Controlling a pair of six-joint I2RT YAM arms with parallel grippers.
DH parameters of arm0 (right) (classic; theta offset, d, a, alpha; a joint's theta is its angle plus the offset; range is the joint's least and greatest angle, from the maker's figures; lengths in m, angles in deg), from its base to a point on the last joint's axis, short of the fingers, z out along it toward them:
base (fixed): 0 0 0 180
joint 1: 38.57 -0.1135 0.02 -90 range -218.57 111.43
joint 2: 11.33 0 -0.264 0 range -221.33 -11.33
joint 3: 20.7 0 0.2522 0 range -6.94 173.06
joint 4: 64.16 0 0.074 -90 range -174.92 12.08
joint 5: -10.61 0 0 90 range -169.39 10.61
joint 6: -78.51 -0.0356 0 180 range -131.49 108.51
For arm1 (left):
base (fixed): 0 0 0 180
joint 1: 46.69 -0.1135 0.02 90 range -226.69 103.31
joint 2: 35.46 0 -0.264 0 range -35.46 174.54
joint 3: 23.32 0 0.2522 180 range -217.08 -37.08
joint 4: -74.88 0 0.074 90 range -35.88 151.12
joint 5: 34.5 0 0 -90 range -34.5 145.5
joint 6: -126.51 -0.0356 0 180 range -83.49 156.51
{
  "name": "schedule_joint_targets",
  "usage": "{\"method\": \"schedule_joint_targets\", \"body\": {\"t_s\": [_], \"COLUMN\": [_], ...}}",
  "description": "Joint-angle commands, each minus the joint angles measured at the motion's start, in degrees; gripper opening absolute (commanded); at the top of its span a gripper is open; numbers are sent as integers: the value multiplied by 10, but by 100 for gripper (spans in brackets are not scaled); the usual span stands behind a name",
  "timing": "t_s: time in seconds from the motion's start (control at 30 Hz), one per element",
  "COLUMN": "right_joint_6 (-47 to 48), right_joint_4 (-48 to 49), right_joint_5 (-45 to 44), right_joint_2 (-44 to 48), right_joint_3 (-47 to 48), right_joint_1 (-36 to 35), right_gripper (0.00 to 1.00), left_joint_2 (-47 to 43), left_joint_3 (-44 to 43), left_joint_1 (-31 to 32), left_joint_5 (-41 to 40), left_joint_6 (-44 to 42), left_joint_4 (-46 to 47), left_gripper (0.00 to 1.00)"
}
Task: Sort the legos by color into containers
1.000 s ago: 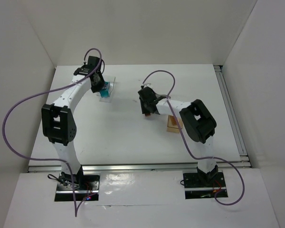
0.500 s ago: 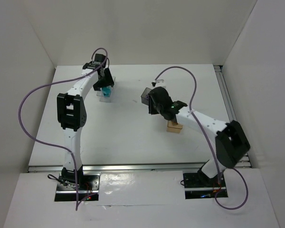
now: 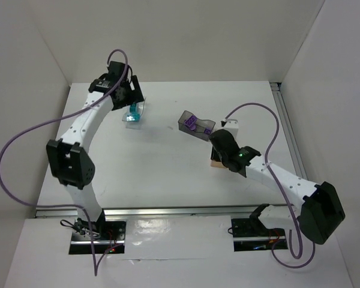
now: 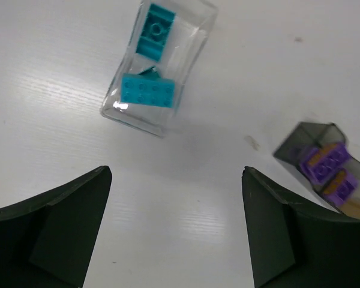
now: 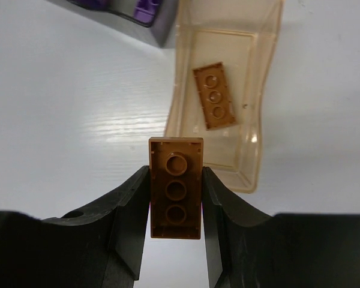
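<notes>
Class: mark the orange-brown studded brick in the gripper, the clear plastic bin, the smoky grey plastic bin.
orange-brown studded brick (image 5: 176,190): right wrist view, middle circle.
clear plastic bin (image 4: 185,57): left wrist view, right side.
smoky grey plastic bin (image 4: 297,144): left wrist view, left wall.

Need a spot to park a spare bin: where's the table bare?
Bare: the table between clear bin and grey bin, and the wide near-left stretch in front of the clear bin. Crowded: grey bin and tan bin sit close together, with the right hand holding a brown brick by them.

We see teal bricks (image 4: 149,91) in the clear bin (image 4: 193,41) and purple bricks (image 4: 326,163) in the grey bin (image 4: 293,147). At centre frame is a brown brick (image 5: 175,187), with the tan bin (image 5: 255,90) above it.
</notes>
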Motion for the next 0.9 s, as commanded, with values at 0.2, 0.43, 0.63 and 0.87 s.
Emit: {"method": "schedule_joint_targets", "body": {"t_s": [0.2, 0.43, 0.63, 0.87], "right_joint_6": [37, 55, 23, -90], "right_joint_4": [77, 88, -12, -191], "right_joint_5": [-33, -32, -102, -240], "right_joint_2": [-45, -106, -64, -16], "right_joint_3": [6, 64, 113, 167], "right_joint_1": [67, 94, 106, 170], "right_gripper": [18, 86, 100, 100], "left_joint_2": [-178, -216, -222, -272], "left_joint_3": [131, 203, 168, 171], "left_joint_1": [52, 77, 89, 89], "left_joint_5": [21, 41, 29, 29], "left_joint_6": [6, 12, 0, 0], "left_joint_4": [40, 40, 34, 34], "left_gripper": [95, 95, 95, 95]}}
